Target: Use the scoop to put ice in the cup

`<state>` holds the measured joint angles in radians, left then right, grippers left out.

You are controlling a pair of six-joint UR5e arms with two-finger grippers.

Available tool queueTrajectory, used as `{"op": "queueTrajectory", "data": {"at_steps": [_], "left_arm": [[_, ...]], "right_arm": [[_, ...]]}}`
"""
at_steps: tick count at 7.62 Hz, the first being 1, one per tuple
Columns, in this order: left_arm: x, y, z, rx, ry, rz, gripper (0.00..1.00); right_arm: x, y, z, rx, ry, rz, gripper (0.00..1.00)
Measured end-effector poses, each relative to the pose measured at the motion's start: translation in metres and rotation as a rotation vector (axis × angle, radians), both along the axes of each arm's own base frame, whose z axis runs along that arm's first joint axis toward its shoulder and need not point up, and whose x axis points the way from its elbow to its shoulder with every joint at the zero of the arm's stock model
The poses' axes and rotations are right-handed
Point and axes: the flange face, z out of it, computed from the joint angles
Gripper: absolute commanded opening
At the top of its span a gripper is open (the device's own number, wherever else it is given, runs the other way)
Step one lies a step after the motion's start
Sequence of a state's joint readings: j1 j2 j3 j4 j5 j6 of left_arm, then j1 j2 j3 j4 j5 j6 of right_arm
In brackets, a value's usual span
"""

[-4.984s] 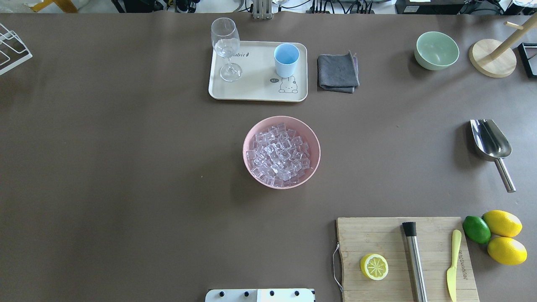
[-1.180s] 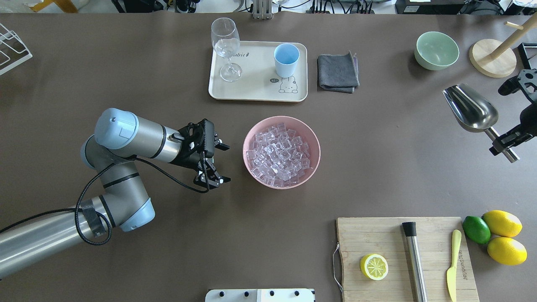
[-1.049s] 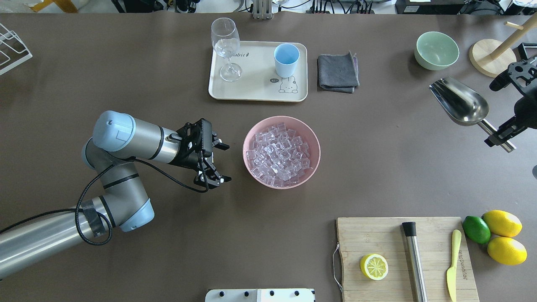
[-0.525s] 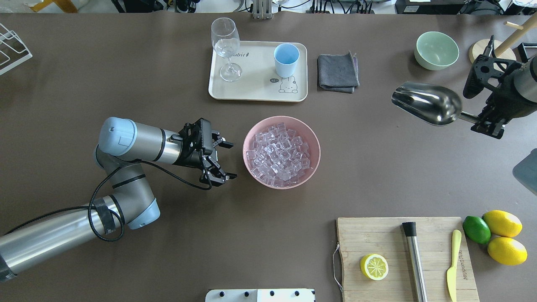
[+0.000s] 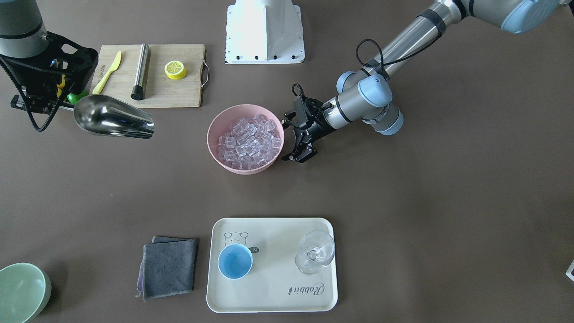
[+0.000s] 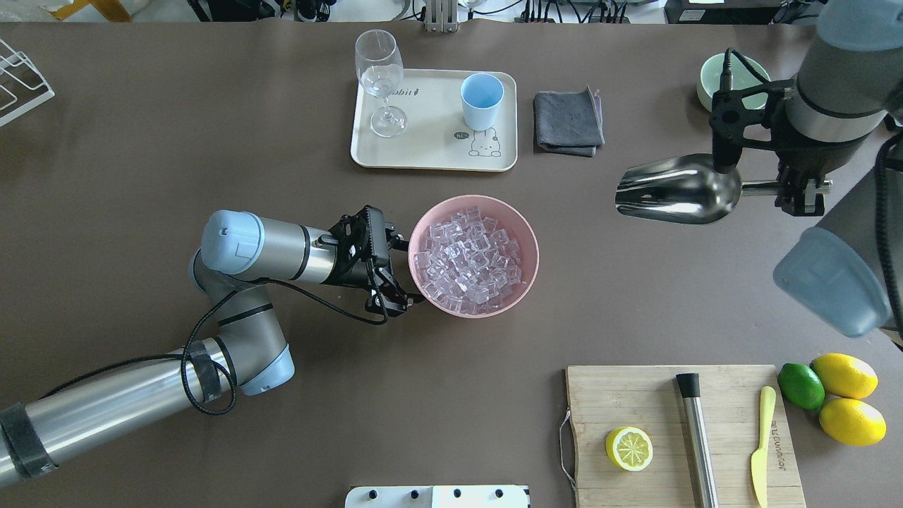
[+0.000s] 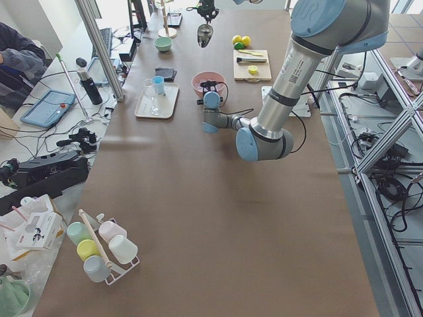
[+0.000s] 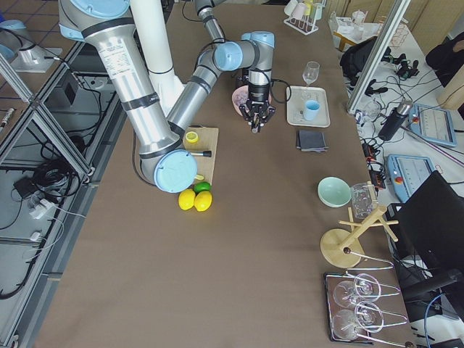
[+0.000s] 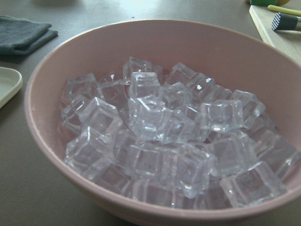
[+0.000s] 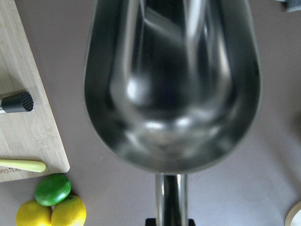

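Scoop (image 6: 677, 190): handle clamped in right jaws, trough sticking out ahead of them, open end toward pink bowl (image 6: 530, 240), whole thing lifted off desk (image 6: 211, 141). Right wrist cam: trough inside is plain shiny steel.

Ice (image 6: 469, 257): heaped in pink bowl, straight ahead of left jaws and filling left wrist cam. Left jaws spread wide, both fingers outside bowl's near rim, just beside it; contact – can't tell.

Cup (image 6: 482, 101): upright on cream tray (image 6: 430, 152) w/ stemmed glass (image 6: 379, 63) beside it, left of the bowl from left jaws, well apart from both jaws. Grey cloth (image 6: 568, 121) just beside tray. Cutting board (image 6: 635, 395) w/ lemon half (image 6: 628, 448) lies well apart from right jaws, on robot's side.
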<state>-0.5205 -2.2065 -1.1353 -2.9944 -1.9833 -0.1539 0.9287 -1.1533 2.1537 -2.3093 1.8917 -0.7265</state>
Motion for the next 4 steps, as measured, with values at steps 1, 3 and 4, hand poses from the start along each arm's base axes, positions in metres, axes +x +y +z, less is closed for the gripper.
{"op": "queueTrajectory", "data": {"at_steps": [1,3,4], "left_arm": [[0.003,0.001,-0.002,0.000,0.001,-0.005,0.98],[0.006,0.001,-0.006,0.000,0.004,-0.019,0.98],[0.006,0.001,-0.007,0.000,0.005,-0.025,0.98]], "right_arm": [[-0.018,-0.008,-0.012,-0.016,0.052,-0.045,0.00],[-0.063,-0.029,-0.043,-0.038,0.152,-0.123,0.00],[-0.078,-0.037,-0.059,-0.037,0.187,-0.153,0.00]]}}
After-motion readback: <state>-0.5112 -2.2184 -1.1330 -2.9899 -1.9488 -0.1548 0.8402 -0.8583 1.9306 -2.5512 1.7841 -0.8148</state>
